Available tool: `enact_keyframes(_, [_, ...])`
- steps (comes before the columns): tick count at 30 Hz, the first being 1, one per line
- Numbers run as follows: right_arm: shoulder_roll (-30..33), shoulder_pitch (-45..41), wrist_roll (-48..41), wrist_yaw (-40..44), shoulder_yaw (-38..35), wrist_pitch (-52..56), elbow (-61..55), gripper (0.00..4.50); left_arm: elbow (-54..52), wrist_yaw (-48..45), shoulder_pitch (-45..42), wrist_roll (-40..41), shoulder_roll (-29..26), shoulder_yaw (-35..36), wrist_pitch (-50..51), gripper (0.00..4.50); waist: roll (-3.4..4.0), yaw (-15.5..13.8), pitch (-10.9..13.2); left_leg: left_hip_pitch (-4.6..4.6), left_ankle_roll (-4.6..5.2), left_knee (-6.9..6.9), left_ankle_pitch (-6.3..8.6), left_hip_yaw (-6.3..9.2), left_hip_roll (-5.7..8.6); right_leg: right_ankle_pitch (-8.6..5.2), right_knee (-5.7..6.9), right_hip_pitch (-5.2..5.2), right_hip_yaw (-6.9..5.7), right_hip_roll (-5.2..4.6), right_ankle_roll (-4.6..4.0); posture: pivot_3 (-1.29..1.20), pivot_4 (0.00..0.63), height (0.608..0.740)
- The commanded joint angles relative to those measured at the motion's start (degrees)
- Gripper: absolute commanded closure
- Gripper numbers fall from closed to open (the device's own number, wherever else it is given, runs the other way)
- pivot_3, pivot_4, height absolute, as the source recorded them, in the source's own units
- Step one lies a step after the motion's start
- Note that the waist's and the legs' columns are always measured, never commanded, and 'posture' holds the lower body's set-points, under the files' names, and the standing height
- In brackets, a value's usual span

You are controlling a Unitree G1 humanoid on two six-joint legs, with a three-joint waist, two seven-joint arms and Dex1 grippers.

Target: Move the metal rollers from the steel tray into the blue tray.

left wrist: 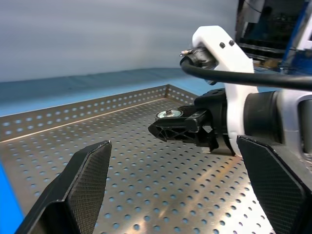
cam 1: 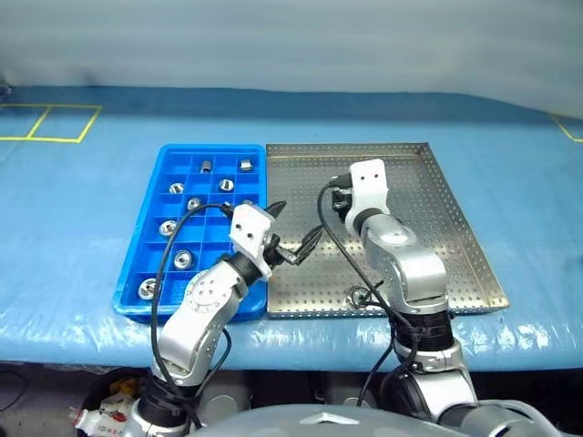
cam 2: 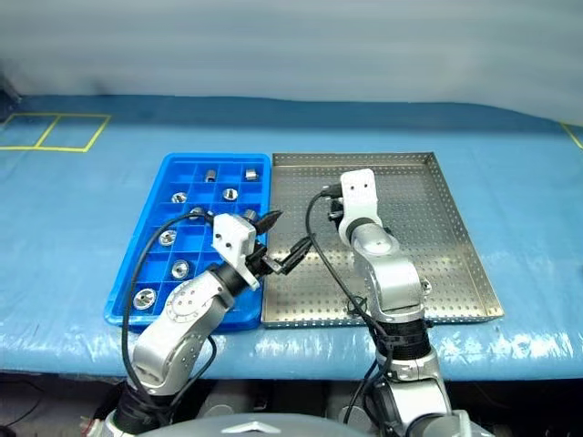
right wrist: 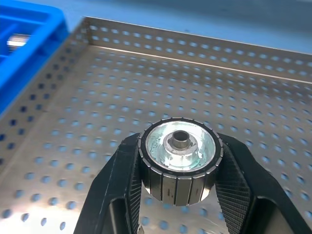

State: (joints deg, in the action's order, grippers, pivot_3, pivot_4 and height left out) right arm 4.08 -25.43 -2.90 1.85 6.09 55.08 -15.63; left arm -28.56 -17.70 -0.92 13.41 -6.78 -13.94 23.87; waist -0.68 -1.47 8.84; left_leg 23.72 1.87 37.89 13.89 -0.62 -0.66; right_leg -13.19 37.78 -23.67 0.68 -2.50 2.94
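The steel tray [cam 1: 437, 228] lies on the right of the table, with the blue tray [cam 1: 211, 148] touching its left side. Several metal rollers [cam 1: 183, 259] sit in the blue tray's compartments. My right gripper [right wrist: 179, 142] is shut on one metal roller [right wrist: 179, 163], holding it above the steel tray's perforated floor; the left wrist view shows that roller [left wrist: 168, 114] between the right gripper's fingers. In the head views the right gripper's white wrist mount [cam 1: 367, 185] hides its fingers. My left gripper [cam 1: 291, 229] stands open and holds nothing, over the seam between the two trays.
Both trays rest on a blue table cover [cam 1: 82, 209]. Yellow tape lines [cam 1: 46, 123] mark the far left. A black cable loops from the right wrist over the steel tray's near left part. The table's front edge runs just below the trays.
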Motion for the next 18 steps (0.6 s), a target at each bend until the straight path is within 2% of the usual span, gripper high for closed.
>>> enact_keyframes(1, [-0.1, -3.5, -1.3, 4.2, 3.0, -3.3, -1.1, 2.79, -5.2, 3.1, 2.3, -1.6, -0.2, 2.1, -1.5, 0.0, -0.01, -0.9, 0.0, 0.01, 0.0, -0.01, 0.0, 0.01, 0.01, 0.0, -0.01, 0.0, 0.0, -0.01, 0.0, 0.3, 0.15, 0.74])
enact_keyframes(10, [-2.2, -7.0, -2.6, 12.1, 10.4, -9.3, 5.8, 2.79, -11.1, 7.6, 9.7, -3.4, -0.7, 4.9, -1.3, 0.0, -0.02, -5.3, 0.0, 0.07, -0.02, -0.01, 0.0, 0.15, 0.02, -0.05, -0.05, 0.01, -0.17, -0.04, -0.08, 0.43, 0.15, 0.74])
enact_keyframes(18, [-3.5, -6.8, -3.2, 15.2, 10.9, -12.2, 10.0, 2.79, -12.7, 8.5, 13.0, -4.6, -1.7, 5.1, -2.0, 0.0, 0.02, -9.1, 0.1, 0.11, -0.06, -0.02, -0.01, 0.22, 0.03, -0.09, -0.07, -0.01, -0.29, -0.03, -0.13, 0.48, 0.15, 0.74])
